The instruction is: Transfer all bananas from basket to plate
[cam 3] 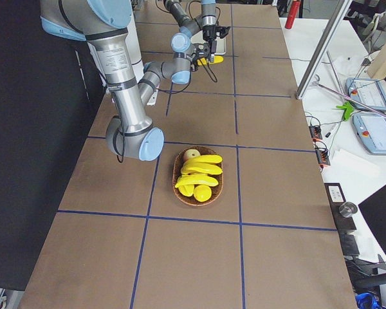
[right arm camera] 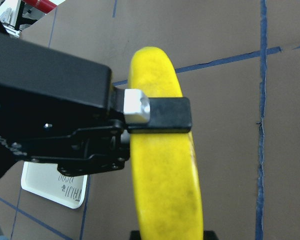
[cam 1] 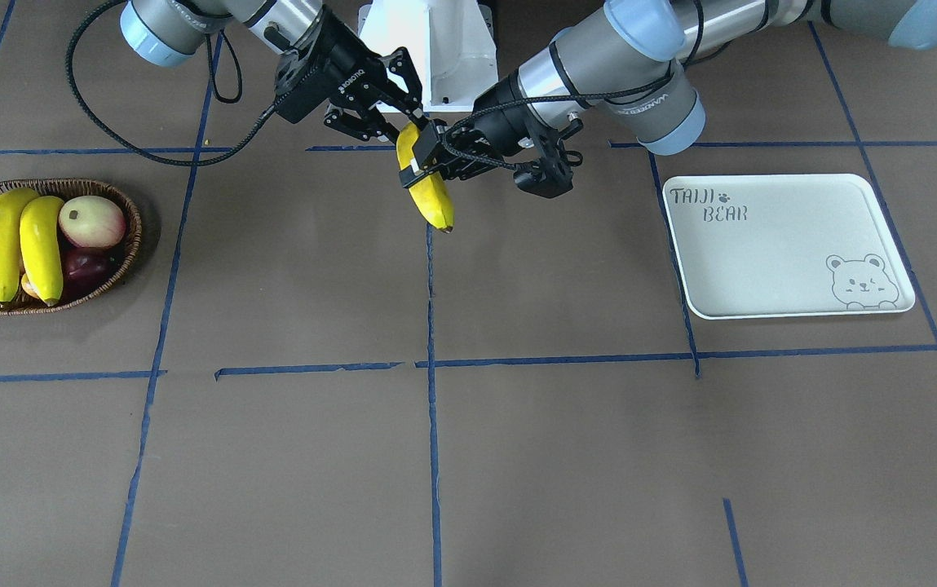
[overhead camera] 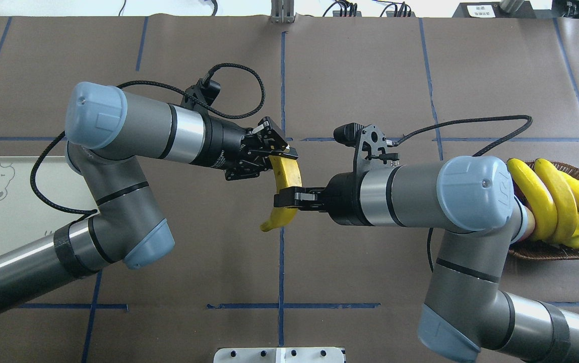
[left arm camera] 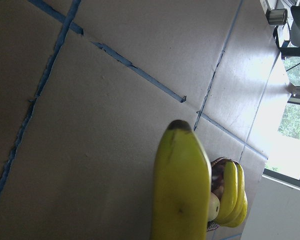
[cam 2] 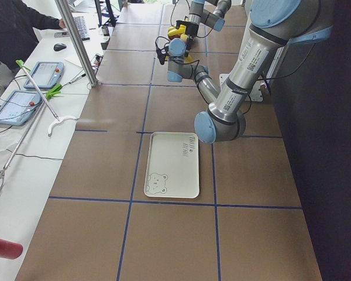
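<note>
Yellow, probably light and bruisable banana (cam 1: 433,204): left claw (cam 1: 422,163) clamps it (right claw (overhead camera: 289,197): grip unclear); thick mid-length suits a gentle hold.

Light: bright and even, from overhead; colours read clean on the brown table (cam 1: 517,456).
Shadows: soft and short; a faint dark fringe lies just right of the basket (cam 1: 132,244) in the front-facing view.
Glare: the left wrist view washes out pale toward the window (left arm camera: 292,125) at its right; the silver band of the left arm (overhead camera: 188,135) shines.
Focus: the banana (left arm camera: 182,190) looks soft close to both wrist lenses; the fixed views are sharp.
Edges: the side views stretch the near arms.
</note>
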